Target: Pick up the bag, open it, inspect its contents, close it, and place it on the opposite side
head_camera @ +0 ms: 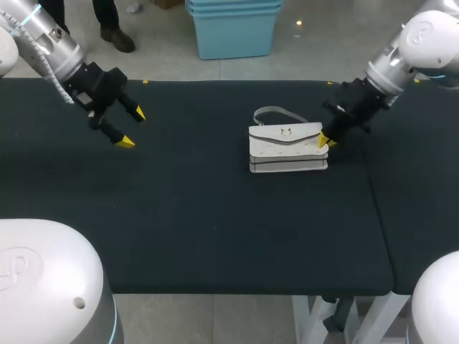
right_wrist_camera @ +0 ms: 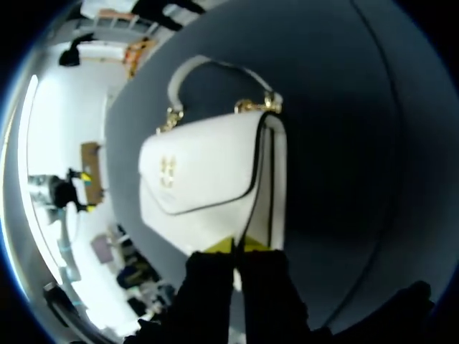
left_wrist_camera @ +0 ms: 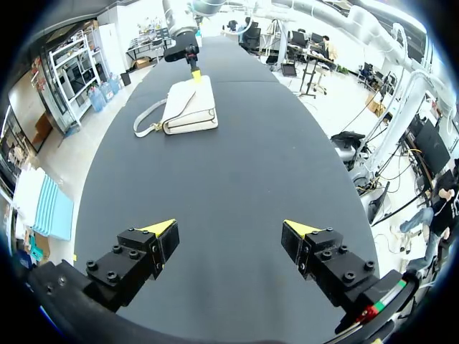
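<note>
White leather, flap shut: the bag (head_camera: pixel 287 147) is lying on the black-clothed table (head_camera: pixel 201 215), right of the middle and toward the far edge. Its short grey handle (head_camera: pixel 276 112) is looping out flat on the cloth behind it, on the far side, and a small gold clasp (head_camera: pixel 286 132) is showing on the middle of the flap.

The right gripper (head_camera: pixel 327 141) is coming in from the right corner and is sitting at the bag's right end. In its own wrist view its 2 yellow tips are drawn almost together, and the flap's dark edge is running down between them, so they are pinching the bag there from both sides. The bag is resting on the cloth, not lifted.

The left gripper (head_camera: pixel 130 127) is hanging over the table's left part, well apart from the bag. Its 2 fingers are standing wide apart with only bare cloth between them, holding nothing. From the left wrist view the bag is lying far ahead of those fingers.
</note>
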Controlling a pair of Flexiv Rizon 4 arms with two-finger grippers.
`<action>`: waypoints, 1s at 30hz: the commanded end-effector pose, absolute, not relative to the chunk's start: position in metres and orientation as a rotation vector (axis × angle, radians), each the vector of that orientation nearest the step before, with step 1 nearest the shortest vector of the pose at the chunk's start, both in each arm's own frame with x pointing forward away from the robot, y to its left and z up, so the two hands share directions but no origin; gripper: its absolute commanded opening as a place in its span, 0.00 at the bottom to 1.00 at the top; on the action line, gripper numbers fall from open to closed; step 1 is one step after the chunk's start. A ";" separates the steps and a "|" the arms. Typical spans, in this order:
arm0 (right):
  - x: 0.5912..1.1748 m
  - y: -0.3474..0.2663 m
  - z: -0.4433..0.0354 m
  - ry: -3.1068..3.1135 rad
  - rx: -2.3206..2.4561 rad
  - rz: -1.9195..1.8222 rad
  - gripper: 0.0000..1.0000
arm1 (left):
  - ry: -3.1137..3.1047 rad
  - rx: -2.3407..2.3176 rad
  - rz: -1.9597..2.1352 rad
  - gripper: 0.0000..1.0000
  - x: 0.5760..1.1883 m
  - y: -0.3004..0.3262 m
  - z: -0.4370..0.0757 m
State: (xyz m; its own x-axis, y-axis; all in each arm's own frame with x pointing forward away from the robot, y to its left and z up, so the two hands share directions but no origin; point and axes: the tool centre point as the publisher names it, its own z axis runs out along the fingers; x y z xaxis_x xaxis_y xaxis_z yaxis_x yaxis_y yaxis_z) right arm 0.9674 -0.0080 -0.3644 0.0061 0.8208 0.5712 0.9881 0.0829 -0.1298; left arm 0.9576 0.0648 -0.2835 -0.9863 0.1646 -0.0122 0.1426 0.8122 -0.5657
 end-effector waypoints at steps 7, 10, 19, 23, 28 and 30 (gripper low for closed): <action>0.963 0.017 -0.370 -1.837 -1.935 -0.694 0.00 | -2.954 -0.252 0.922 1.00 0.958 0.065 -0.284; 0.965 0.025 -0.373 -1.820 -1.932 -0.698 0.00 | -2.954 -0.252 0.922 1.00 0.958 0.065 -0.284; 0.965 0.036 -0.373 -1.786 -1.905 -0.696 0.00 | -2.954 -0.252 0.922 1.00 0.958 0.065 -0.284; 0.965 0.036 -0.373 -1.786 -1.905 -0.696 0.00 | -2.954 -0.252 0.922 1.00 0.958 0.065 -0.284; 0.965 0.036 -0.373 -1.786 -1.905 -0.696 0.00 | -2.954 -0.252 0.922 1.00 0.958 0.065 -0.284; 0.960 0.044 -0.373 -1.799 -1.906 -0.695 0.00 | -2.954 -0.252 0.922 1.00 0.958 0.065 -0.284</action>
